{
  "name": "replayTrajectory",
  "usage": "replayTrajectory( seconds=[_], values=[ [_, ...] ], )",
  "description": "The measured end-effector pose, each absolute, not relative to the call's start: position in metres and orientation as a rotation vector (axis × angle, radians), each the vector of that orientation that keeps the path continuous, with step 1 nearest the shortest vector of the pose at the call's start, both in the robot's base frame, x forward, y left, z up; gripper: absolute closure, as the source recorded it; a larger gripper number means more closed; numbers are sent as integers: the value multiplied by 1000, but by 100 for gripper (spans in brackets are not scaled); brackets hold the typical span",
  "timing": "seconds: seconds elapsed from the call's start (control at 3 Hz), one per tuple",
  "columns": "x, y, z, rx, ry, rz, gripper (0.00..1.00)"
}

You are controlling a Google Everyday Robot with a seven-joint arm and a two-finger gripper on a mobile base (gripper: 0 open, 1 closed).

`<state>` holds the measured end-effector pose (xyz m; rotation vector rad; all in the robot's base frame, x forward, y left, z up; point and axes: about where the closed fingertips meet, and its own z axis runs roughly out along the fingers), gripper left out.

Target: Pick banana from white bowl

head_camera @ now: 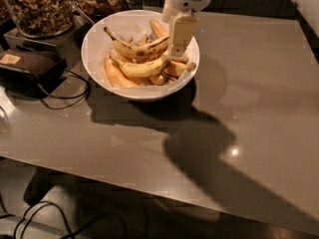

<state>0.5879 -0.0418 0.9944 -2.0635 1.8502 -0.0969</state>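
- Looking for the banana (142, 67)? It lies in the white bowl (94, 44), just left of the gripper (178, 51) tip, stretched sideways.
- Is the gripper open?
- Cannot tell. It hangs over the bowl's right side.

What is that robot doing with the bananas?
The robot is going for a banana. Its hand hangs over the right side of the white bowl, with its tip close to the pale yellow banana lying on top of the darker bananas. Nothing is lifted yet; every banana is in the bowl. The bowl sits on a grey table, next to a jar of nuts.
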Motion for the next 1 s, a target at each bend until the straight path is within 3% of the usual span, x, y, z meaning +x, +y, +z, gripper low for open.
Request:
replayTrajectory(
  seconds=[0.67,1.0],
  values=[
    [593,-33,990,-2079,1844,-77,33],
    [594,-28,973,-2108,1850,-46,45]
  ],
)
